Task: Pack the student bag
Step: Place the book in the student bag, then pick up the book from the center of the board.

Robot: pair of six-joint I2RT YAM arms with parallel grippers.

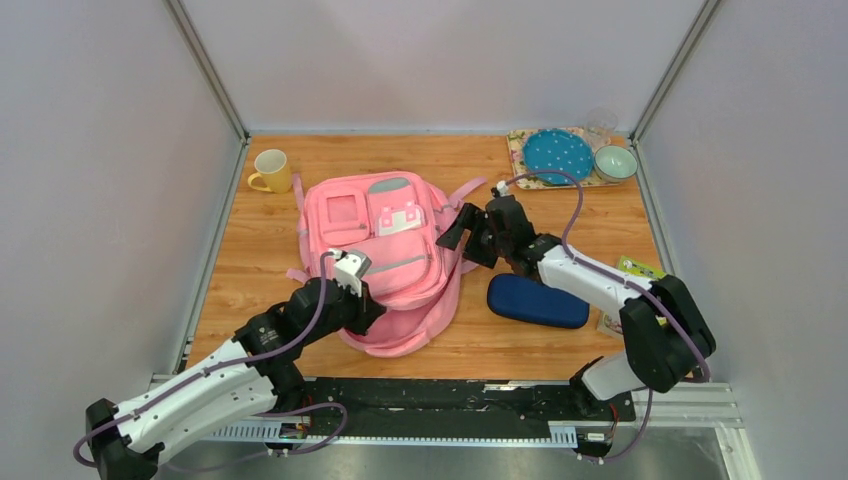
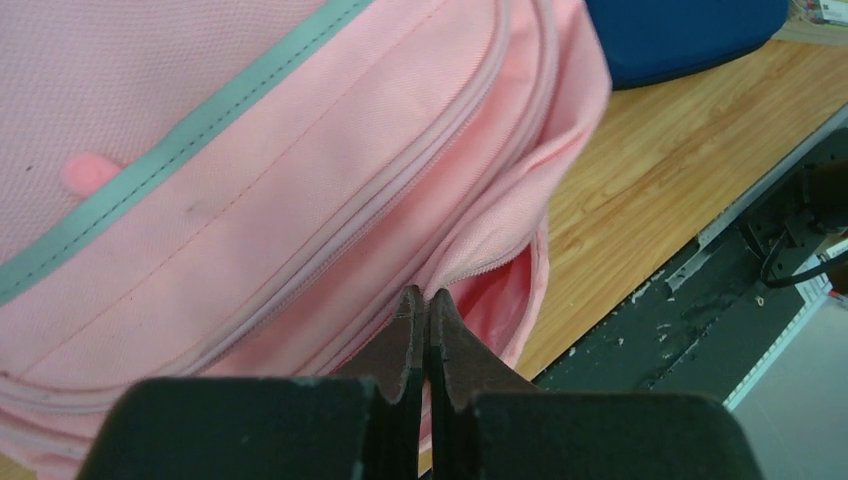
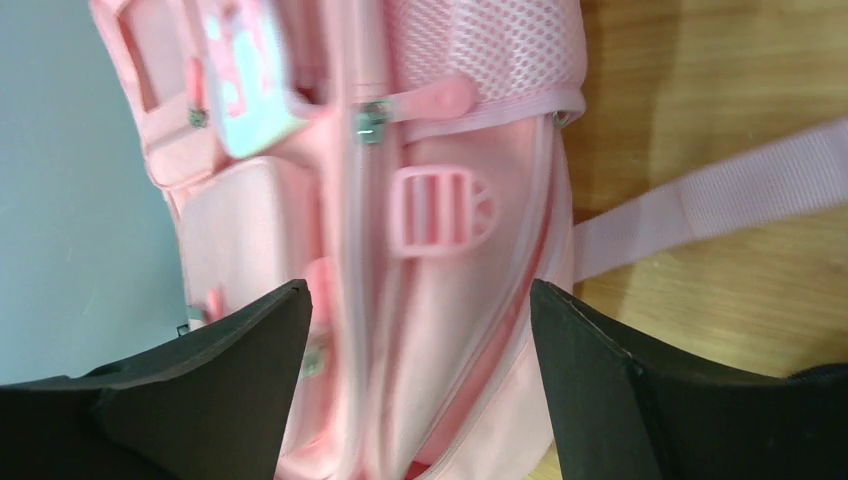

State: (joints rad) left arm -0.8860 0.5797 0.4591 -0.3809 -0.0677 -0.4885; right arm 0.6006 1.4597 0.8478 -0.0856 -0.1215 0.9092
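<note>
- Top external view: the student bag (image 1: 375, 240) lies flat with its front pockets up, around the middle of the tabletop (image 1: 260, 250). Its straps stick out at its left and right sides.
- Left wrist view: the left gripper (image 2: 426, 300) has its fingers pressed together. The tips rest against the zip edge of a compartment that gapes at the bag's near end. Whether any fabric is nipped between them cannot be told.
- Right wrist view: the right gripper (image 3: 420, 290) is spread wide and holds nothing. One finger is on each side of the bag's right flank, near a pink buckle (image 3: 440, 210).
- A navy-blue pouch (image 1: 538, 300) lies just right of the bag, toward the near edge.
- A yellow mug (image 1: 271, 171) stands by the far left corner.
- A tray (image 1: 515, 150) with a dotted blue plate (image 1: 558, 155) and a bowl (image 1: 615, 162) sits in the far right corner.
</note>
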